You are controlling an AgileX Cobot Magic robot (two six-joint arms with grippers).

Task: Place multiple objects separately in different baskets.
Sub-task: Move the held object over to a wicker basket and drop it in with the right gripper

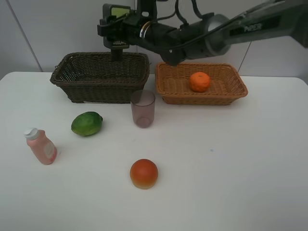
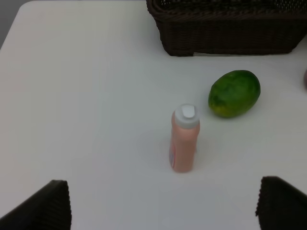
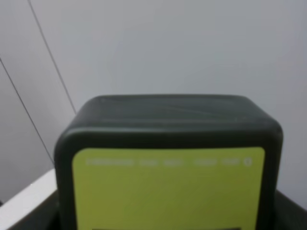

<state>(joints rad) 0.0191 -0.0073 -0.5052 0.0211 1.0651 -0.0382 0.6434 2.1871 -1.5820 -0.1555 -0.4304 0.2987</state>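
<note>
My right gripper [image 1: 113, 32] reaches across from the right and is shut on the dark flat bottle with a green label [image 1: 117, 11], holding it over the dark brown basket [image 1: 98, 77]. That bottle [image 3: 168, 163] fills the right wrist view. The tangerine [image 1: 199, 81] lies in the light tan basket [image 1: 201, 95]. On the table are the mauve cup [image 1: 143, 108], the green fruit [image 1: 87, 123], the pink bottle [image 1: 41, 146] and the red-yellow fruit [image 1: 144, 173]. My left gripper [image 2: 163, 211] hangs open above the table, short of the pink bottle [image 2: 184, 139] and the green fruit [image 2: 234, 93].
The two baskets stand side by side at the back of the white table [image 1: 231, 159], against a pale wall. The dark basket's front wall [image 2: 225, 33] appears in the left wrist view. My right arm [image 1: 202, 33] spans above the tan basket.
</note>
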